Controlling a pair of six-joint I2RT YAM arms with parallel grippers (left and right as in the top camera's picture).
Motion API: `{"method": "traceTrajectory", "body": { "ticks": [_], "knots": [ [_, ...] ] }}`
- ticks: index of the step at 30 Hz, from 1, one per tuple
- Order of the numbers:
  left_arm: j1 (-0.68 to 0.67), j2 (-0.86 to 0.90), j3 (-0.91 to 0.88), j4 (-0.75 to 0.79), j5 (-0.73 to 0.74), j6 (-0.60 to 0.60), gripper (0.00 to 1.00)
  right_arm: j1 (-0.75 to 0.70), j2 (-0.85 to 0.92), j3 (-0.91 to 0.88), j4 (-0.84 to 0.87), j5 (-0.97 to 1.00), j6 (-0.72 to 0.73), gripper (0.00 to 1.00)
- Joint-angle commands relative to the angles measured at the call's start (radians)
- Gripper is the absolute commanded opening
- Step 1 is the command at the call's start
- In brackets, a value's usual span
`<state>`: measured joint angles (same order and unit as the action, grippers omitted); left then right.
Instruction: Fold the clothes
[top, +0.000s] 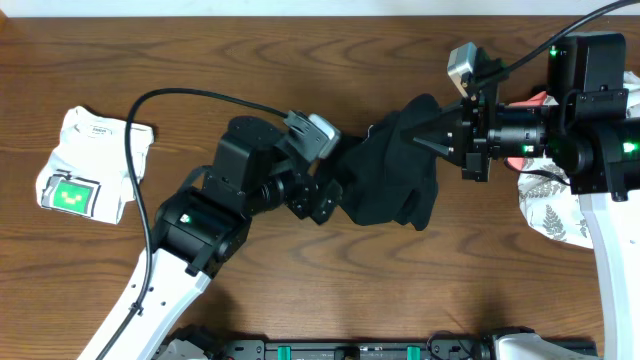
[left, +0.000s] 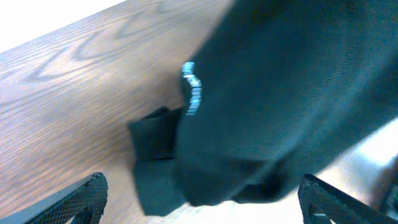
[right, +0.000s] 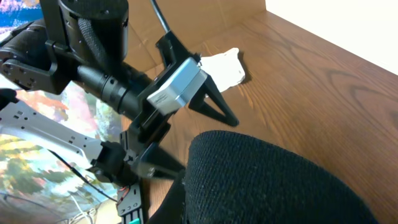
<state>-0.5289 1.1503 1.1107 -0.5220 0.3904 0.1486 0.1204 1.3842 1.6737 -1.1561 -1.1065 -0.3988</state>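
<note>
One black garment (top: 395, 180), right fingers (top: 440, 135) pinching its edge, open tabletop (top: 300, 60) behind

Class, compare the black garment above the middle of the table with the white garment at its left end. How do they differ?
Colour: the black garment is dark and almost plain; the white garment carries a green print. Pose: the black one is bunched, the white one lies roughly folded. State: the right gripper pinches the black one; no gripper holds the white one. Both are soft clothes; the white one lies on the wooden table, the black one hangs above it.
</note>
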Motion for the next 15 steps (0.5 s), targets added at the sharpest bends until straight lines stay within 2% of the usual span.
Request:
{"method": "traceTrajectory", "body": {
  "ticks": [1, 5, 8, 15],
  "knots": [
    [-0.017, 0.010, 0.020, 0.006, 0.074, 0.072, 0.98, 0.011, -0.025, 0.030, -0.001, -0.049, -0.013, 0.03],
    [-0.039, 0.024, 0.020, 0.008, 0.084, 0.164, 0.98, 0.011, -0.025, 0.030, -0.001, -0.049, -0.013, 0.03],
    [-0.051, 0.045, 0.020, 0.029, 0.148, 0.253, 0.99, 0.011, -0.025, 0.030, -0.003, -0.049, -0.013, 0.03],
    [-0.057, 0.122, 0.020, 0.111, 0.172, 0.289, 0.91, 0.011, -0.025, 0.030, -0.008, -0.049, -0.013, 0.02]
  ]
}}
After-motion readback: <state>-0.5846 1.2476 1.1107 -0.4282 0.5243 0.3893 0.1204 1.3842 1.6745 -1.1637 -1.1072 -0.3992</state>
